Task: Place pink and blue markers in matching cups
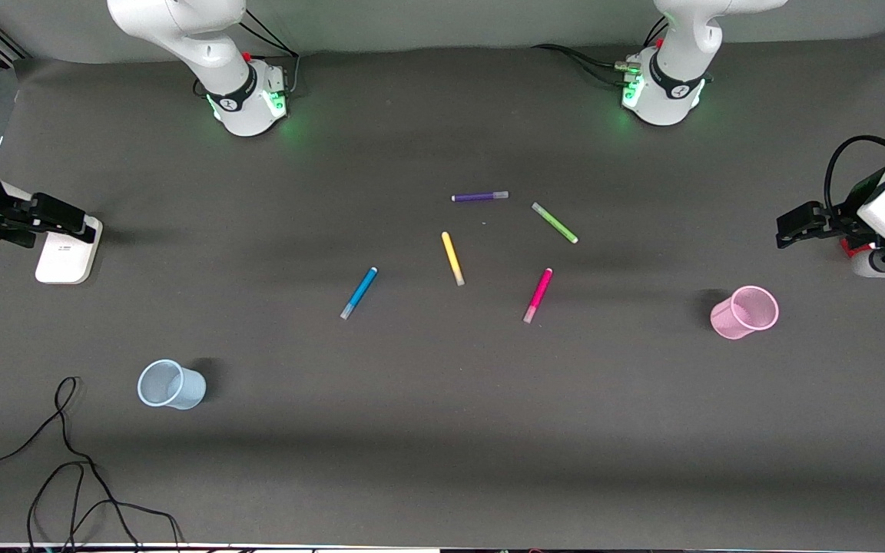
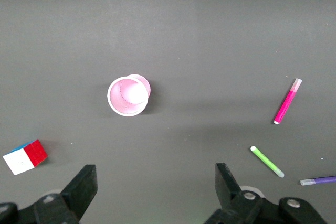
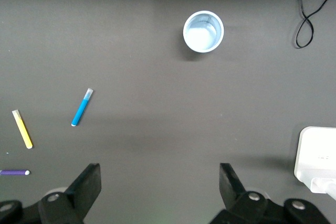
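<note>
The pink marker [image 1: 538,295] and the blue marker [image 1: 359,293] lie flat mid-table, apart from each other. The pink cup [image 1: 745,312] stands upright toward the left arm's end. The blue cup [image 1: 170,384] stands upright toward the right arm's end, nearer the camera. My left gripper [image 1: 786,230] is open and empty, up by the table's end near the pink cup. Its wrist view shows the pink cup [image 2: 127,95] and the pink marker [image 2: 287,101]. My right gripper [image 1: 83,223] is open and empty over a white box. Its wrist view shows the blue cup [image 3: 203,31] and the blue marker [image 3: 82,107].
A yellow marker [image 1: 452,258], a green marker [image 1: 555,223] and a purple marker [image 1: 480,197] lie among the task markers. The white box [image 1: 66,257] sits at the right arm's end. A black cable [image 1: 66,461] loops near the blue cup. A colour cube [image 2: 25,156] lies near the pink cup.
</note>
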Motion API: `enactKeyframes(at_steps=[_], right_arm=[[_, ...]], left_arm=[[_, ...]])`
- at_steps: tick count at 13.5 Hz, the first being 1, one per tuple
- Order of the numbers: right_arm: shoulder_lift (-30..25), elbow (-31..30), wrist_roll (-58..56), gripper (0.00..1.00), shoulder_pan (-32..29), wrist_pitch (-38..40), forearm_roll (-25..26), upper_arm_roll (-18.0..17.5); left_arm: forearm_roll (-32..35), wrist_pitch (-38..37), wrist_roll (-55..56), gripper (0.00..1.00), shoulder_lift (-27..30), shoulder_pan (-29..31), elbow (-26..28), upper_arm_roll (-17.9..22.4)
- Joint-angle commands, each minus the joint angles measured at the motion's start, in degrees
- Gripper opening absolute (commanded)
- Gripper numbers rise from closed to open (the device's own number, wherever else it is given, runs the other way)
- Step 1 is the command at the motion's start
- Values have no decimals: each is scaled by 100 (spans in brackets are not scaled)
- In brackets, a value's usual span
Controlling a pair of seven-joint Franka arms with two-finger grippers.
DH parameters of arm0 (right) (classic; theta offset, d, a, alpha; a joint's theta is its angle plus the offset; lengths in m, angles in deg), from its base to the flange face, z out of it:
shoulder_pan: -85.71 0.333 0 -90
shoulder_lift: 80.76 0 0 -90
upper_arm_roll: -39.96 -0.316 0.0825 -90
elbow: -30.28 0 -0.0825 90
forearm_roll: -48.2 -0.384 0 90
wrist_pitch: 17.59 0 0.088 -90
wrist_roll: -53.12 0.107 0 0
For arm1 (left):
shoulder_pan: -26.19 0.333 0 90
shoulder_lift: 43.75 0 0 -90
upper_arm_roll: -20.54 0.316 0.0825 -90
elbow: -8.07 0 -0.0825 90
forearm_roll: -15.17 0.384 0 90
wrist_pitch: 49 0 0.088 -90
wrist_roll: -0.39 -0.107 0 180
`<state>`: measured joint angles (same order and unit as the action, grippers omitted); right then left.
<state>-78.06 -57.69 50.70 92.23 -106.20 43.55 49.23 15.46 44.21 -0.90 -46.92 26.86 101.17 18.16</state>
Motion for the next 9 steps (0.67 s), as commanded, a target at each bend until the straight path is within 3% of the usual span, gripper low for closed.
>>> enactKeyframes(at_steps=[1, 9], right_arm=[[-49, 157, 93, 100, 42, 134, 68, -29], [38, 377, 110, 100, 95, 152, -19, -39]], left_arm=[[50, 75, -48, 99, 54, 12, 51, -17], [-3, 22, -13, 100, 62, -40, -37, -35]])
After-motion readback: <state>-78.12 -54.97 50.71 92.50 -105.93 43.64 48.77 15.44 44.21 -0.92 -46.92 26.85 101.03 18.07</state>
